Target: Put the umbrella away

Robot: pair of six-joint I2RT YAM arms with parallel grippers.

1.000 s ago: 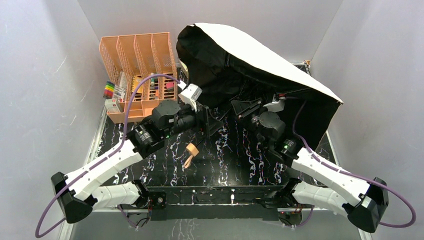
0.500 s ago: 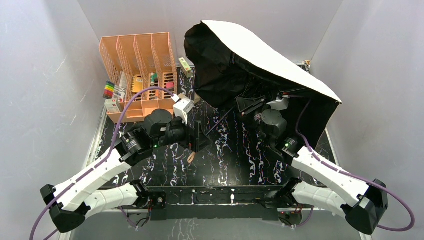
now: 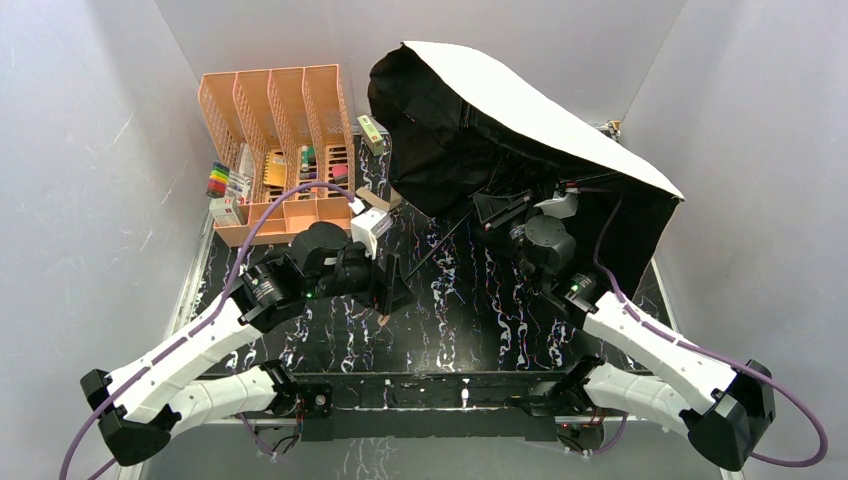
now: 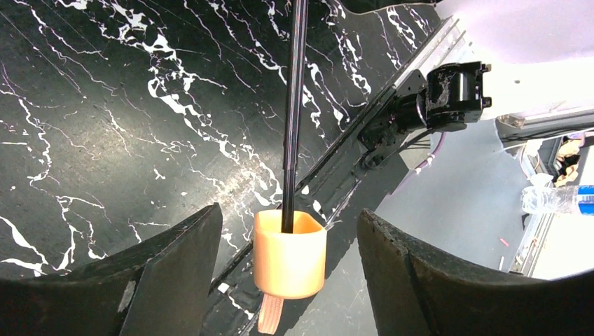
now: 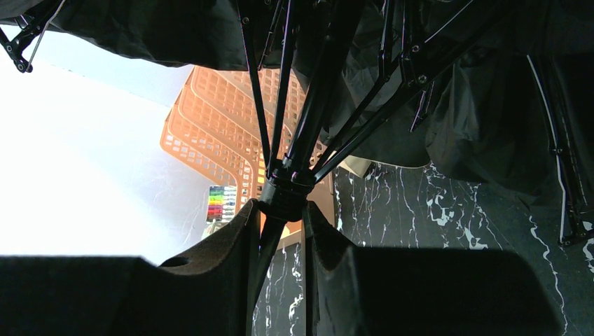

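The umbrella point(image 3: 520, 100) stands open and tilted at the back right, pale outside and black inside. Its dark shaft point(image 4: 294, 105) runs down to a small tan handle point(image 4: 289, 252) with a strap hanging below. My left gripper point(image 4: 288, 213) is open, its fingers on either side of the handle with a gap on both sides. From above, the left gripper point(image 3: 392, 285) sits mid-table. My right gripper point(image 5: 280, 210) is shut on the shaft just under the black runner point(image 5: 284, 189), where the ribs fan out. In the top view the right gripper point(image 3: 497, 210) reaches under the canopy.
A peach-orange slotted organizer point(image 3: 275, 110) stands at the back left with markers point(image 3: 218, 180) beside it. A small box point(image 3: 372, 133) lies near the canopy's edge. The black marbled table point(image 3: 480, 310) has a metal rail along its near edge.
My left arm has drawn back toward the near left, and its gripper has come down around the handle. The canopy has shifted slightly right. The right gripper keeps its hold.
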